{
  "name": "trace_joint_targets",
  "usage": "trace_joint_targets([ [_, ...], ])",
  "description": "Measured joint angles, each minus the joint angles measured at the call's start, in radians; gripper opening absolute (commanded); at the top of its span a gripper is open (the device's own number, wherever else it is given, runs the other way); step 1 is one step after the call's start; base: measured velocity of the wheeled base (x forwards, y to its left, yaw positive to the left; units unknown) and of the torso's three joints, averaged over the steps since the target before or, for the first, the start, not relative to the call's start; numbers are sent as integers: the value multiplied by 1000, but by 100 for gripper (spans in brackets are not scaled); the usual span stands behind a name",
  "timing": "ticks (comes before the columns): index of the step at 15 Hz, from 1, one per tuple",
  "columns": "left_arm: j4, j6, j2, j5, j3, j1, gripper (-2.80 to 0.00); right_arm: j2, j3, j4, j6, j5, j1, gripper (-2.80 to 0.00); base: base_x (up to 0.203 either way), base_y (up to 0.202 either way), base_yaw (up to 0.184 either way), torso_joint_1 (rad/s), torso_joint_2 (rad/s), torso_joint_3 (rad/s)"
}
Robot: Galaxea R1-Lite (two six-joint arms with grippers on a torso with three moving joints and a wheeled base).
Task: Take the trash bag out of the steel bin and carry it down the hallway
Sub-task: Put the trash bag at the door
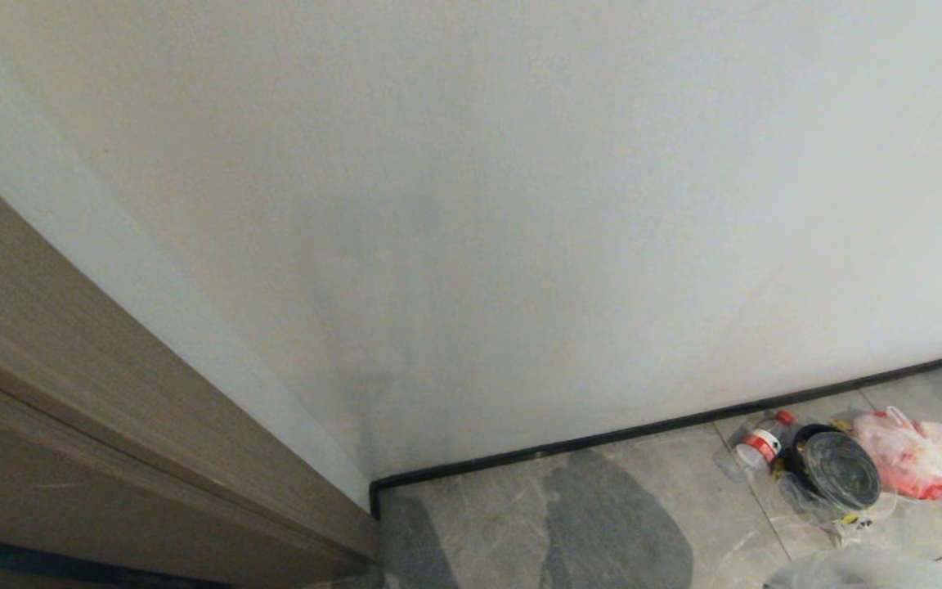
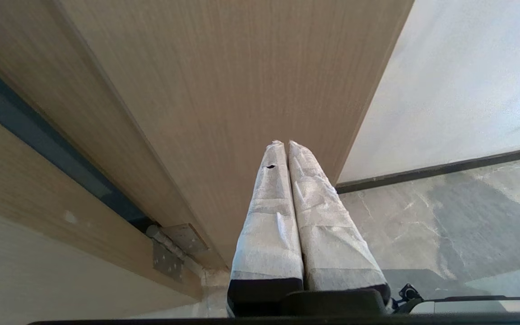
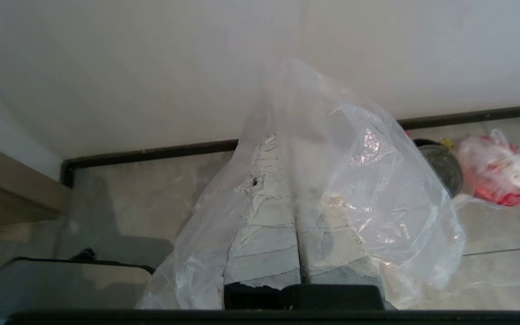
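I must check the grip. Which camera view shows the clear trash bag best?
The right wrist view: the trash bag drapes over the right gripper's shut fingers. The head view shows only its edge; the left wrist view shows none.

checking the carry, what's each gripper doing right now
left gripper: shut, holding nothing.
right gripper: shut on the trash bag.

Soft, even light fills all three views. Dark shadows lie on the glossy floor tiles near the wall. Small glints show on the clear trash bag. Everything looks slightly hazy, perhaps from blur; edges stretch somewhat.
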Motion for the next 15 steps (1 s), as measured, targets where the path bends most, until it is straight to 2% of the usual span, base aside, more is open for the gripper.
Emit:
trace_joint_targets([
  [3, 0, 0, 0, 0, 0, 0, -280, 195, -179, 91, 2, 50, 3, -280, 0, 0, 0, 0, 0, 0],
  [6, 0, 0, 0, 0, 0, 0, -280, 471, -342, 116, -3, 141, 7, -280, 0, 0, 0, 0, 0, 0],
  [9, 0, 0, 0, 0, 0, 0, -280, 772, -492, 130, -26, 182, 17, -280, 0, 0, 0, 0, 0, 0],
  [12, 0, 0, 0, 0, 0, 0, -280, 1030, -572, 117, -115, 202, 33, -280, 0, 0, 0, 0, 0, 0],
  [15, 0, 0, 0, 0, 0, 0, -280, 1233, -564, 24, -215, 212, 32, -280, 0, 0, 0, 0, 0, 0],
])
